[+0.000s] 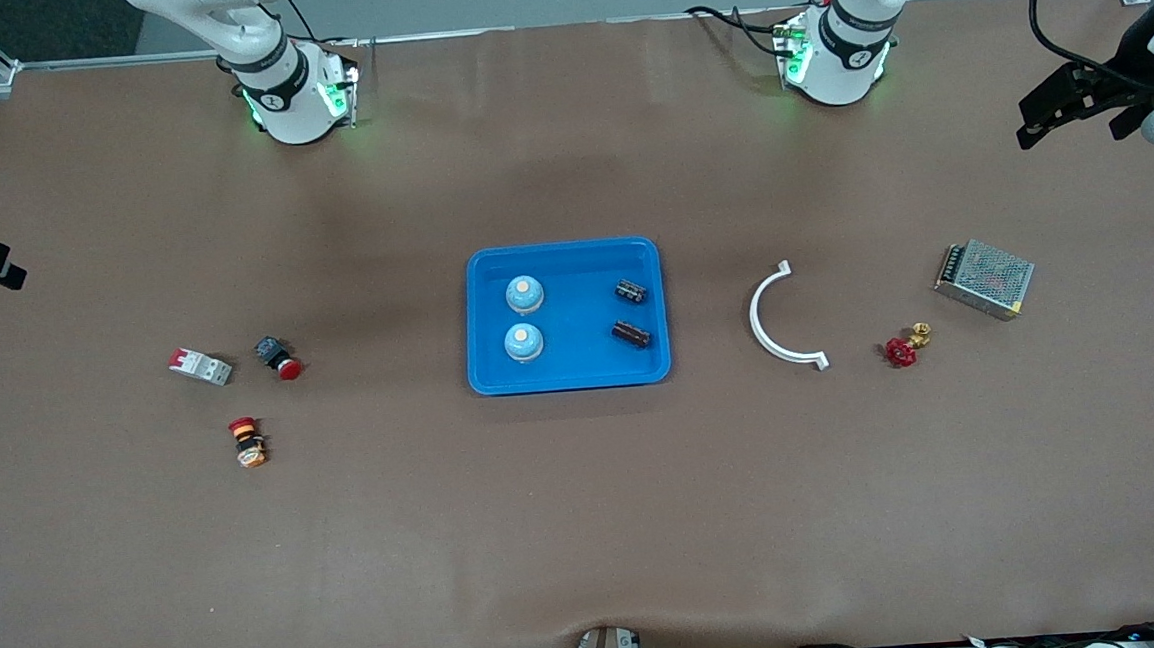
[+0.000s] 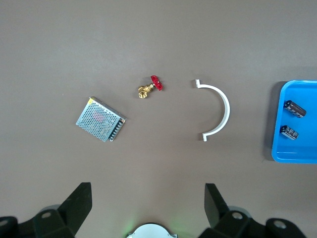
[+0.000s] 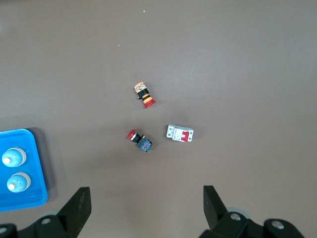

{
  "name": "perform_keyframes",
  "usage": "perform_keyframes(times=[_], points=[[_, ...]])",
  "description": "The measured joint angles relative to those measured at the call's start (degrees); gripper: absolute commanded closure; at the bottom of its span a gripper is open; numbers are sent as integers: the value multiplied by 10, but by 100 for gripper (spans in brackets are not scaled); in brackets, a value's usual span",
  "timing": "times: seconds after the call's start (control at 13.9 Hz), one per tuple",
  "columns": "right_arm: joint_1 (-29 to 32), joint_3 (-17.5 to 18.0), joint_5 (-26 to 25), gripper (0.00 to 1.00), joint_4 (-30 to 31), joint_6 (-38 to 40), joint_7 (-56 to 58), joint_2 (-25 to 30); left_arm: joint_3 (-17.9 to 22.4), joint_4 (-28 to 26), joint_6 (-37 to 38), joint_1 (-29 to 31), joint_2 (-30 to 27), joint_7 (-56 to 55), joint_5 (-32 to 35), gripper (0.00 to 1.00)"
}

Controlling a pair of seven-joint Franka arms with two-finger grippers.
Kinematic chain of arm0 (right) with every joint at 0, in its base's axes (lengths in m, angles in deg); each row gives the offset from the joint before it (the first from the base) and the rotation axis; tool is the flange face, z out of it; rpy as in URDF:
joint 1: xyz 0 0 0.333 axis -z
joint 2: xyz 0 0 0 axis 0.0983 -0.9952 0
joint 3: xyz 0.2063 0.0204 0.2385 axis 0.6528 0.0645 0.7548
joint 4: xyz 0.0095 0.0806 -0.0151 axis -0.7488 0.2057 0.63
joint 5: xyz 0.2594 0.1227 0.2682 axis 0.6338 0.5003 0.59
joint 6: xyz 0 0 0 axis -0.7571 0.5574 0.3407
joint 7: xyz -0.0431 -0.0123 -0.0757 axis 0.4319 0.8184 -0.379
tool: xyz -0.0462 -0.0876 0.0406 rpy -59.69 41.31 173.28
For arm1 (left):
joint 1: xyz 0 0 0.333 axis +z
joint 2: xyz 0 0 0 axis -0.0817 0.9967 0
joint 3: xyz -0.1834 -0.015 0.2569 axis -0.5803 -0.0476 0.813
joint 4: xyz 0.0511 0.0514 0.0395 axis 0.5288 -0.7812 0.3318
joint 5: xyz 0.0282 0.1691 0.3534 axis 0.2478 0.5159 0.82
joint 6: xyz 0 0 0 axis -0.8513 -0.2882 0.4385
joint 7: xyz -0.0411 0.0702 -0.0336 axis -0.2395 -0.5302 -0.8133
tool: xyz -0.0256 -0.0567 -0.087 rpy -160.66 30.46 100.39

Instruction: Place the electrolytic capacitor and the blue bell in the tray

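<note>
The bright-blue tray [image 1: 576, 314] lies at the table's middle. In it sit two blue bells [image 1: 524, 293] [image 1: 524, 341] and two dark electrolytic capacitors [image 1: 631, 291] [image 1: 631, 334]. My left gripper [image 2: 147, 191] hangs open and empty, high over the left arm's end of the table. The left wrist view catches the tray's edge [image 2: 297, 153] with both capacitors [image 2: 294, 108]. My right gripper [image 3: 147, 193] hangs open and empty, high over the right arm's end. The right wrist view shows the tray's corner [image 3: 29, 201] with both bells [image 3: 13, 157].
Toward the left arm's end lie a white curved bracket [image 1: 773, 327], a red-handled brass valve [image 1: 905, 346] and a metal mesh power supply [image 1: 984, 279]. Toward the right arm's end lie a circuit breaker [image 1: 201, 366] and two red push buttons [image 1: 279, 357] [image 1: 247, 442].
</note>
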Motion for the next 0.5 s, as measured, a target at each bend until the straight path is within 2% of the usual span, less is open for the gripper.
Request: perform_keyframes(times=[0.5], points=[[0,6,0,0,4,-5,0,0,0,0,0,0,0,0,0,0]])
